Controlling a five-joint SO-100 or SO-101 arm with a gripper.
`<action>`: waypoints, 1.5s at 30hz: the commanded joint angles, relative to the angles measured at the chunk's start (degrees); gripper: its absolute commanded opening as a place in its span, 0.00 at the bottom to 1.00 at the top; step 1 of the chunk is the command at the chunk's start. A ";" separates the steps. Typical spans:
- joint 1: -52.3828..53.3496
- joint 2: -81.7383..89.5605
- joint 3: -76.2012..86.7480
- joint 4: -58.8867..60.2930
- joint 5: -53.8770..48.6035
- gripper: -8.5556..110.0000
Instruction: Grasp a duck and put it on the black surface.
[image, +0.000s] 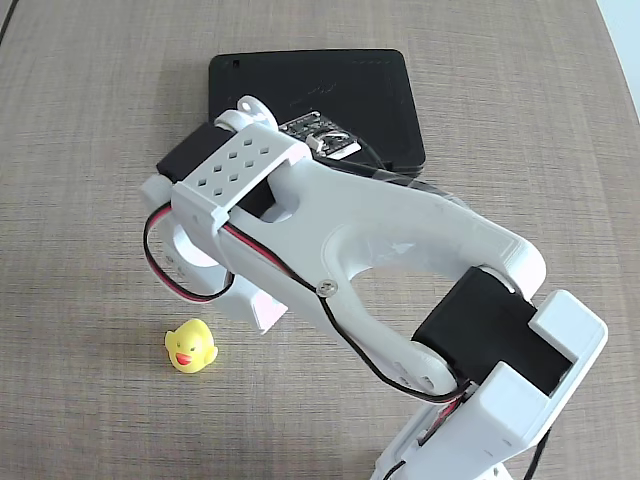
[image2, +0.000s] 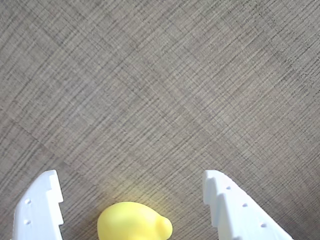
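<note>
The small yellow duck (image: 190, 346) with a red-orange beak stands on the woven table, left of the arm in the fixed view. In the wrist view the duck (image2: 134, 223) shows at the bottom edge, between the two white fingers and behind their tips. My gripper (image2: 131, 177) is open and points down over the table just beside the duck, touching nothing. The black surface (image: 320, 95), a flat matte case with rounded corners, lies at the top of the fixed view behind the white arm (image: 400, 230), which covers its near edge.
The woven grey-brown tabletop (image: 90, 150) stretches around the duck and to the left. The arm's elbow joint shows in the lower right of the fixed view. A red and black cable (image: 190, 290) loops beside the gripper.
</note>
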 joint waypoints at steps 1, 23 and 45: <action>-2.37 -0.26 -2.64 0.44 0.18 0.31; -9.58 -4.13 -2.72 -0.44 0.26 0.31; -9.58 -3.25 -4.75 -0.44 0.88 0.31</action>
